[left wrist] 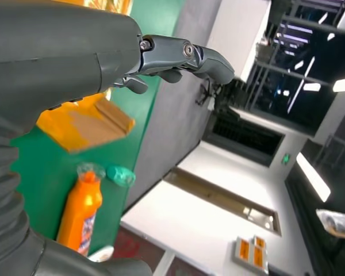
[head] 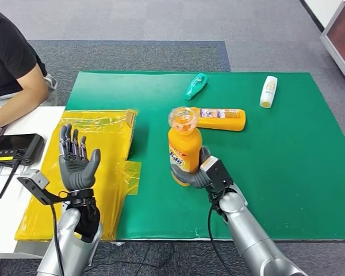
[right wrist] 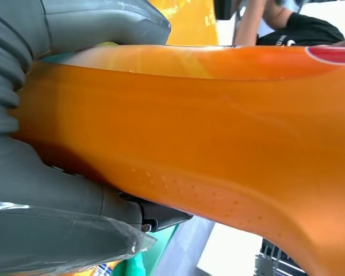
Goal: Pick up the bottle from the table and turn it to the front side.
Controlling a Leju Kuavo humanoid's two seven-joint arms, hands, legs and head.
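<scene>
hidden: bottle (head: 184,150) base, behind R hand (head: 196,174)
bottle: orange, upright, clear cap
R hand: grasping bottle
L hand (head: 77,162): released, fingers spread

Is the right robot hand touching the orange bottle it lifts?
Touching. In the right wrist view, the right robot hand presses directly against the orange bottle, its thumb and fingers wrapping both sides.

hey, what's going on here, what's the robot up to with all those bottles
The robot's right hand grips an orange detergent bottle, holding it upright over the green mat. Its left hand is raised, fingers spread, holding nothing, above cardboard covered in yellow tape. A second orange bottle, a teal bottle and a white bottle lie on the mat. A person sits at the table's far left.
</scene>
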